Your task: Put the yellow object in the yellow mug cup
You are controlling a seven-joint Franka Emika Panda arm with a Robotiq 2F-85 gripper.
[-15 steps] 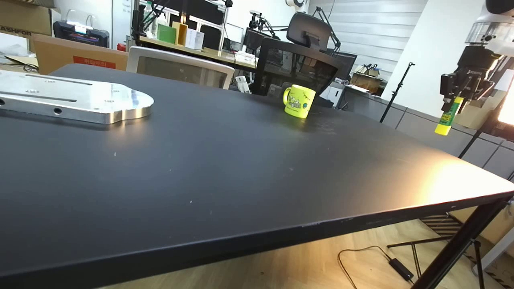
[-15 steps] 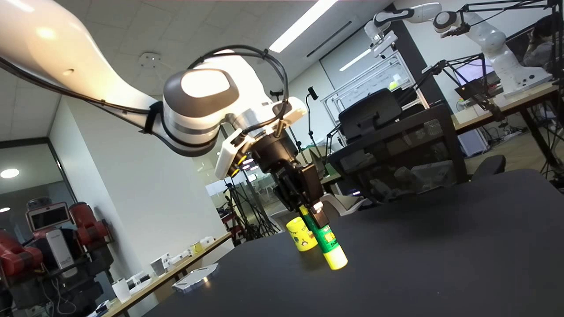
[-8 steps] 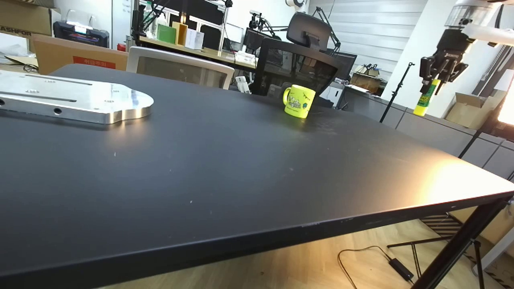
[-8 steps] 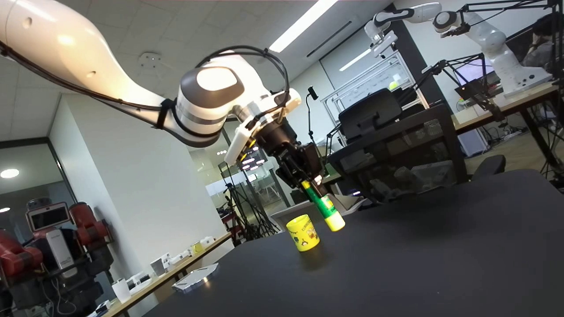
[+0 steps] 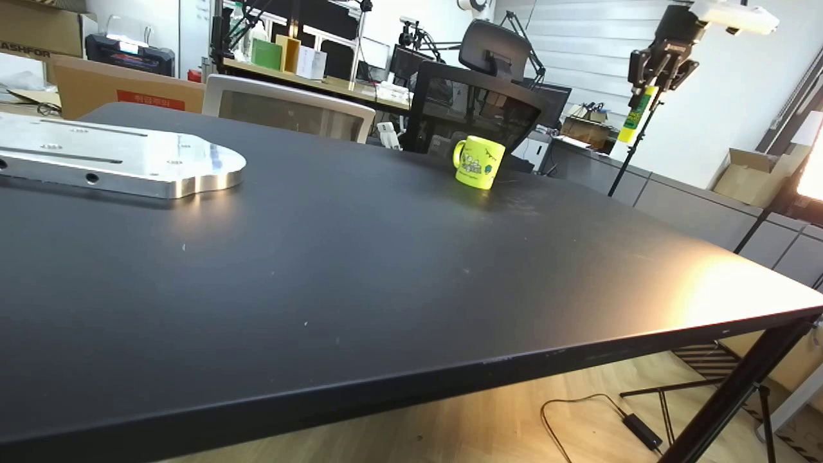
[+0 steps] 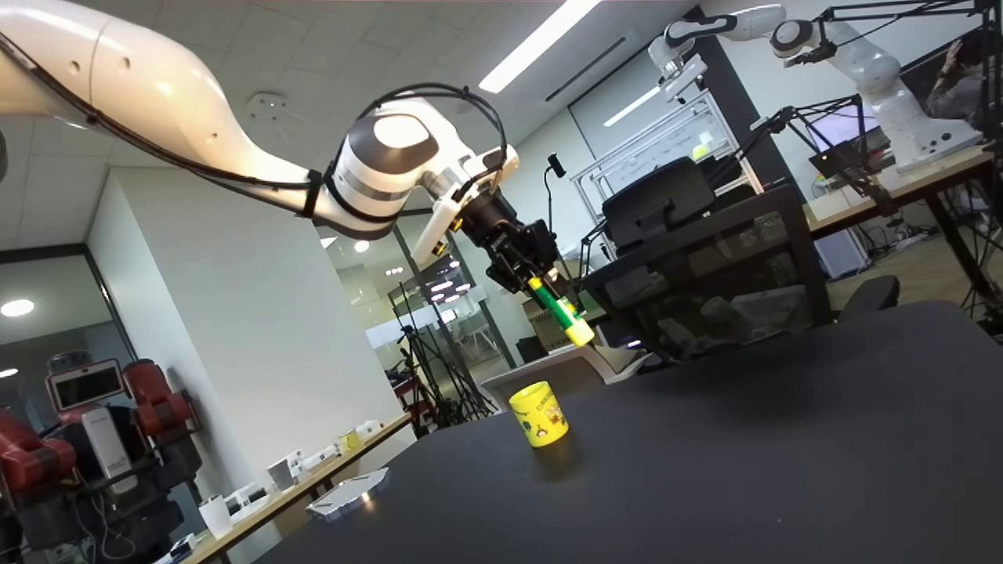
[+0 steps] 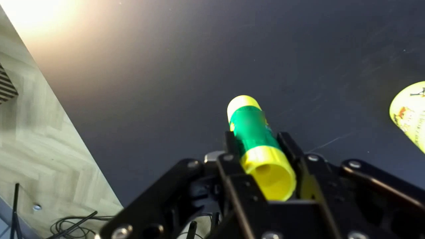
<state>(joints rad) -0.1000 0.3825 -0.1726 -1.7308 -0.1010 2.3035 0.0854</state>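
Note:
The yellow object is a glue stick with a green label and yellow ends [image 5: 633, 117]; it also shows in the other views [image 6: 561, 312] [image 7: 249, 124]. My gripper [image 5: 645, 96] is shut on the glue stick, one finger on each side, and holds it tilted in the air, well above the table. The yellow mug cup [image 5: 479, 162] stands upright on the table, with its handle and printed figures showing; it also shows in an exterior view [image 6: 539, 415]. In the wrist view the mug [image 7: 411, 114] is cut off at the right edge, apart from the glue stick.
A black table [image 5: 360, 270] bears the mug and a flat silver metal plate [image 5: 116, 154], which lies far from the gripper. Office chairs [image 5: 476, 103] stand behind the table's far edge. The table edge and floor [image 7: 49, 159] show at left in the wrist view.
The gripper has risen with the glue stick in it and moved leftward, toward the mug, in an exterior view. The mug, previously partly covered, now shows fully. The mug has not moved.

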